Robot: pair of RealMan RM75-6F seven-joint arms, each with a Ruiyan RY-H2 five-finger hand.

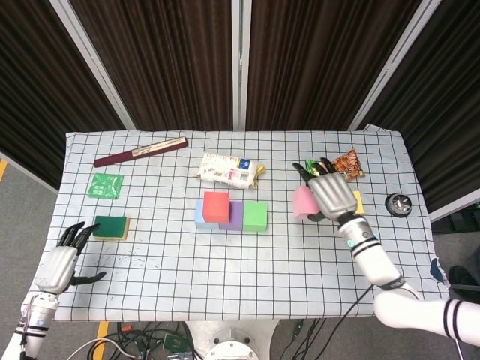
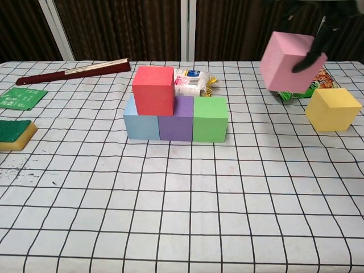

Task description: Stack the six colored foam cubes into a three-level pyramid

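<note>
A row of three cubes stands mid-table: light blue point(image 2: 135, 122), purple point(image 2: 176, 124) and green point(image 2: 210, 119). A red cube point(image 2: 153, 90) sits on top, over the blue and purple ones. My right hand point(image 1: 330, 193) holds a pink cube point(image 2: 288, 61) in the air, to the right of the stack and above its height. The pink cube point(image 1: 303, 204) shows left of that hand in the head view. A yellow cube point(image 2: 332, 109) rests on the cloth at the right. My left hand point(image 1: 60, 262) hovers open near the table's front left corner.
A green-and-yellow sponge point(image 1: 111, 227) and a green packet point(image 1: 105, 185) lie at the left. A dark red folded fan point(image 1: 140, 151) lies at the back left, a white snack bag point(image 1: 229, 170) behind the stack, a green snack bag point(image 2: 296, 79) at the back right, a black round object point(image 1: 397, 204) at the right edge.
</note>
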